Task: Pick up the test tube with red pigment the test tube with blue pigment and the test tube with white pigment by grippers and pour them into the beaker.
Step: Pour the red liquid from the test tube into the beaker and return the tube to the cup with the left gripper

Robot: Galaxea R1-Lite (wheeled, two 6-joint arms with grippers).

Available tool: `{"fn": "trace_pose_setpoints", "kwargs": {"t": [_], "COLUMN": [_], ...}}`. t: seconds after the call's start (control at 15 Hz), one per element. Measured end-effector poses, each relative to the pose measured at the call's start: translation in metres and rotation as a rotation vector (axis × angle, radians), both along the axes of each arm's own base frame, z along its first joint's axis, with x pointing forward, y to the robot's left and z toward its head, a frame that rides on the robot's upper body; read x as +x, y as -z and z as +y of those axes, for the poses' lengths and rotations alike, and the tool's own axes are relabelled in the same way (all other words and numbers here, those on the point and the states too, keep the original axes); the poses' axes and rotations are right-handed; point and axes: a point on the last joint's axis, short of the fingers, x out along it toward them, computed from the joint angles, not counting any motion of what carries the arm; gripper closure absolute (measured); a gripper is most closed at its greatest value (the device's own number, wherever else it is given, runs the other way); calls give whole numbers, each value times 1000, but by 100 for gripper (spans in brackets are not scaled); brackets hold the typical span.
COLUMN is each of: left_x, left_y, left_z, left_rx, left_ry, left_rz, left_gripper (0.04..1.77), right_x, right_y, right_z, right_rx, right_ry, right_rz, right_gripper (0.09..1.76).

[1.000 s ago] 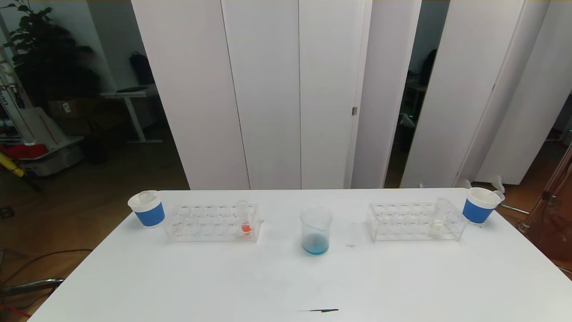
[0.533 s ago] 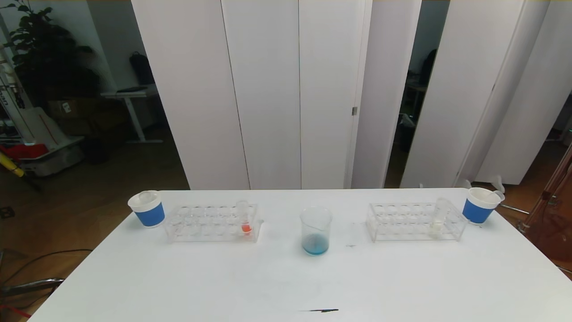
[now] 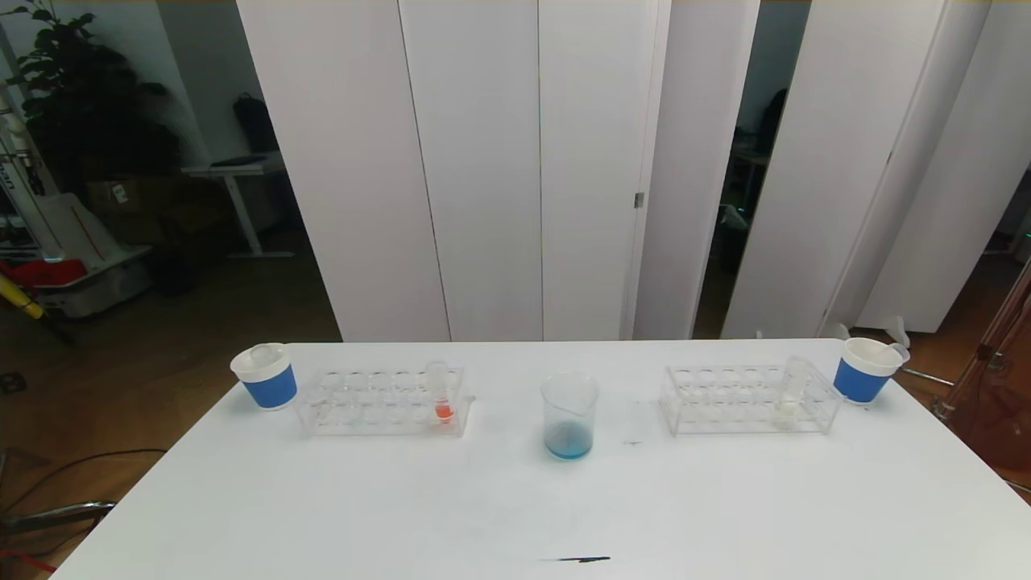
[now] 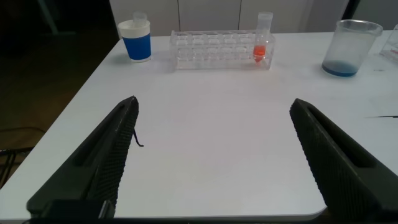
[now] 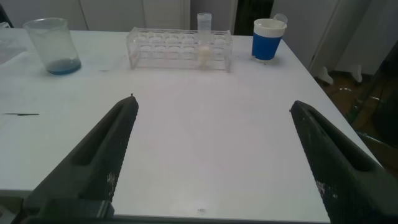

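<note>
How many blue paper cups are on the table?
2. One blue paper cup stands at the table's far left beside the left rack; the other stands at the far right beside the right rack.

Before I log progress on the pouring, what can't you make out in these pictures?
- Blue test tube: not identifiable in any view; the beaker already holds blue liquid.
- Contents of the left paper cup and right paper cup: hidden by their walls.
- Left pincer and right pincer: outside the head view, only open fingers show.

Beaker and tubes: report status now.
Left gripper and right gripper open, low at the near table edge. Beaker holds blue liquid; red tube and white tube racked. Path clear.
</note>
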Motion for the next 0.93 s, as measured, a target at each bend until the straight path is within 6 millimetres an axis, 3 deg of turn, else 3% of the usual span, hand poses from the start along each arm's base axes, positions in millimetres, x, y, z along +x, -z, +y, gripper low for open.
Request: {"fn": "trace_pose_setpoints", "kwargs": {"t": [0.93], "left_x": [0], "left_y": [0], "left_z": [0], "left_rx": [-1], "left_ry": [0], "left_rz": [1], "left_gripper": [7], "right_x": [0], "right_y": [0], "right_z": [0], "right_rx": [0], "right_ry": [0], "right_rz": [0], "right_gripper": [10]}}
